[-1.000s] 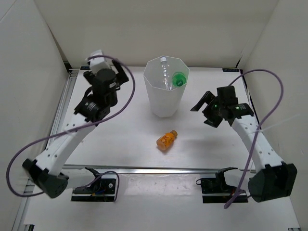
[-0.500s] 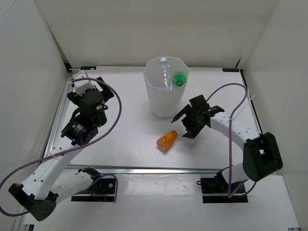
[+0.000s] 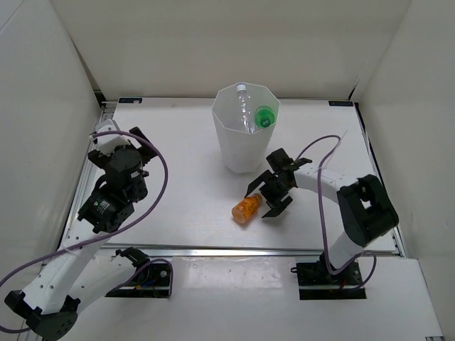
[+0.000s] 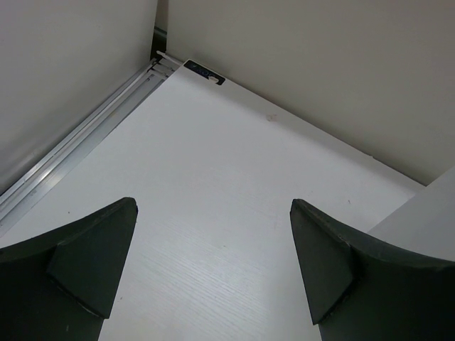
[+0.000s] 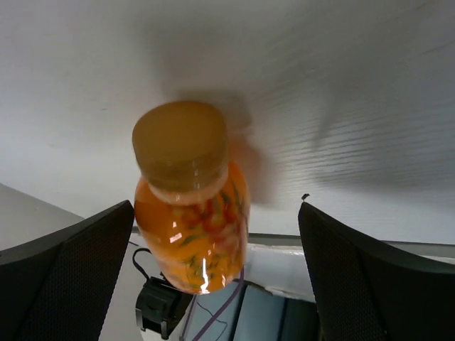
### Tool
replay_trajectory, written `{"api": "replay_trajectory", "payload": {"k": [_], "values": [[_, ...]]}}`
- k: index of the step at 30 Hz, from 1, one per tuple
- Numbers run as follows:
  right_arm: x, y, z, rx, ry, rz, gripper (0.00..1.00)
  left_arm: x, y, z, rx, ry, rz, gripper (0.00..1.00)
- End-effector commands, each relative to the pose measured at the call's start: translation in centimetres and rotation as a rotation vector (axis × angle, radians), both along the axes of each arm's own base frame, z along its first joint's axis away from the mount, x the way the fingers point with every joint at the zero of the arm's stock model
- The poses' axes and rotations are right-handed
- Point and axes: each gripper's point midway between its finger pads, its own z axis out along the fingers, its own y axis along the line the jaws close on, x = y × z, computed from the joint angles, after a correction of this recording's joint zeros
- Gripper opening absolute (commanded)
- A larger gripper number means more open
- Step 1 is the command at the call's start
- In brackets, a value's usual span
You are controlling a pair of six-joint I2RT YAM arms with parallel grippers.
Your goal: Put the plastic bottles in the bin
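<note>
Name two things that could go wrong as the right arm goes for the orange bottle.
1. The orange bottle lies on its side, so a finger of the open right gripper may nudge it and roll it away.
2. The gripper faces the cap end; a grip there might slip on the lift over the tall bin.

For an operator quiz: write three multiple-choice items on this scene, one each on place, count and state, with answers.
1. Where is the orange bottle? A) in the white bin B) lying on the table near the bin C) upright by the far wall
2. How many bottles show inside the bin? A) none B) four C) two
3. How does the right gripper stand? A) open B) shut on the bottle C) out of view
Answers: 1 B, it lies on its side there. 2 C, one clear bottle and one green bottle. 3 A, its fingers stand apart, clear of the bottle.
</note>
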Motion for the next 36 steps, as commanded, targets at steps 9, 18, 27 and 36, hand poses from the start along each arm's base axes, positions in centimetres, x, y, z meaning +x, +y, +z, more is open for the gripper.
{"api": "replay_trajectory", "payload": {"k": [9,18,27,36], "values": [[-2.4,0.9,-0.9,0.044,0.128,0.02,0.62,-1.2,0.6,-1.7,-0.004,0.063,0.003,0.99],[0.6,-3.0,9.9,-0.104,-0.1,0.037,0.03,-1.1,0.6,-3.2,-0.016,0.093,0.02,0.99],[7.1,-4.5,29.1,-0.136,-0.728,0.013,0.0,0.1,-1.1,-5.1,0.0,0.174,-0.029,0.99],[17.3,-0.5,36.6,-0.264,-1.176,0.248,0.03,0.6,-3.3,-7.5,-0.014,0.261,-0.128,0.99]]}}
